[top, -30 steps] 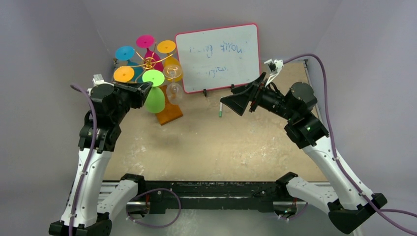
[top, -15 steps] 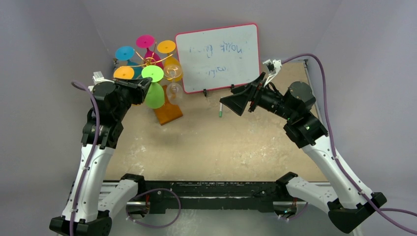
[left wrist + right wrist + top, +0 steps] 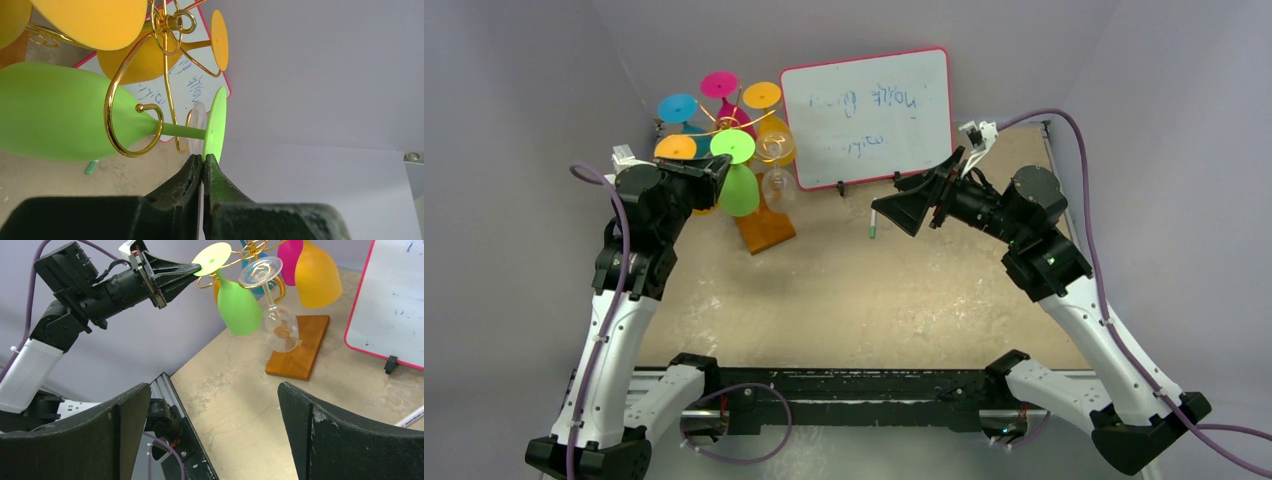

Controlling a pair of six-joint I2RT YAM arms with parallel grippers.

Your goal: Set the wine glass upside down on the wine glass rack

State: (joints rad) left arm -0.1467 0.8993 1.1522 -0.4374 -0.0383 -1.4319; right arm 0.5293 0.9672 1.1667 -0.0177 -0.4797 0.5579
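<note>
Pinching the green glass (image 3: 237, 305) by the rim of its foot, the left claw (image 3: 203, 162) is clenched tight on that disc, in the upper left of the top view. The glass is upside down and tilted, bowl hanging low, foot up top. Its stem sits beside one of the gold curls of the rack (image 3: 729, 122), so it's at the rack on the lower side in the top view, with the claw on it. Other coloured glasses (image 3: 719, 84) hang from the other arms, and there's a clear glass (image 3: 280, 325) just beside the green one. The right claw (image 3: 894, 210) hangs in the air mid-frame, fingers spread wide, gripping nothing. It's just below the whiteboard (image 3: 869, 110), which stands at the back of the bench (image 3: 844, 290).
</note>
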